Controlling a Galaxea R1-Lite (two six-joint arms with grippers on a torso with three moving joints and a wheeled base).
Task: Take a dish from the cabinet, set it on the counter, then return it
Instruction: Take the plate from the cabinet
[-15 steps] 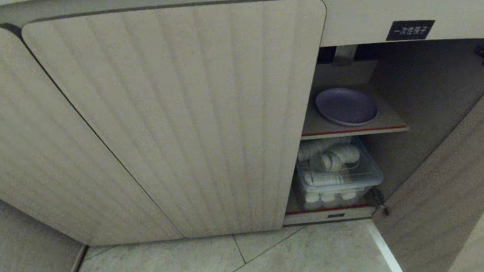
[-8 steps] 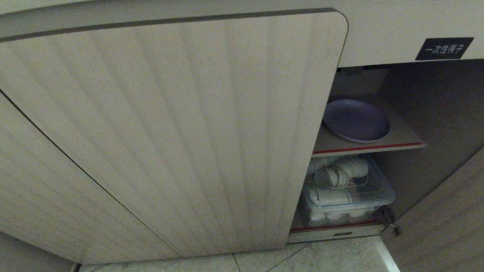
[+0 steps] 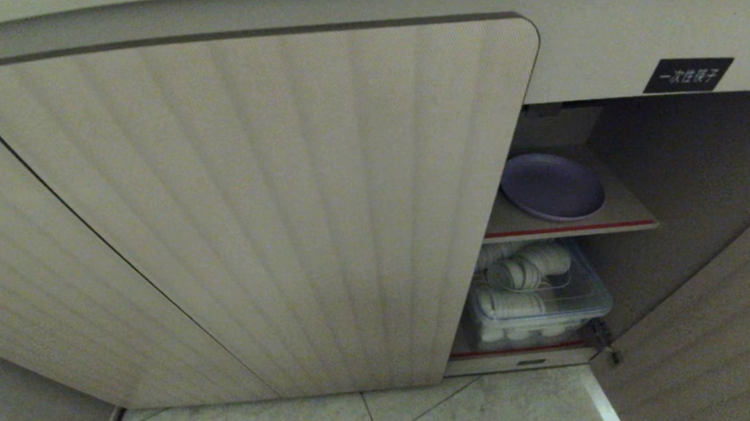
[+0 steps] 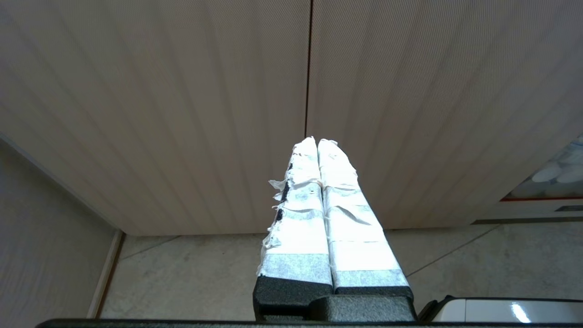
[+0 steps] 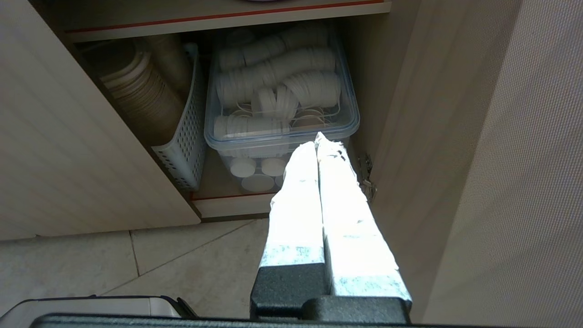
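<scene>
Nothing of the task looks started yet. The plate (image 3: pixel 553 194) lies flat on the upper shelf (image 3: pixel 628 215) of the cabinet (image 3: pixel 595 30), behind the red strip along the shelf's front edge and below the small black label (image 3: pixel 688 75). The right-hand door (image 3: pixel 704 348) stands open, so the way to the shelf is free; the ribbed door (image 3: pixel 255 209) to the left of the shelf is closed.

Neither arm shows in the head view. The left end effector (image 4: pixel 317 141) is clenched on nothing, its taped fingers pressed together, and it points at the seam between two closed doors, well away from the shelf. The right end effector (image 5: pixel 317 139) is likewise clenched and empty; it hangs in front of the lower compartment, below the shelf, aimed at a clear bin (image 5: pixel 278 132) filled with white lids, beside a perforated white basket (image 5: pixel 182 136) of stacked cups.

Going by this, every step remains: an end effector must release, rise to the shelf, take the plate by its rim, carry it up to the desk, which is not in any view, set it down, and then bring it back to the shelf. The right arm seems the better placed, being on the open side.
</scene>
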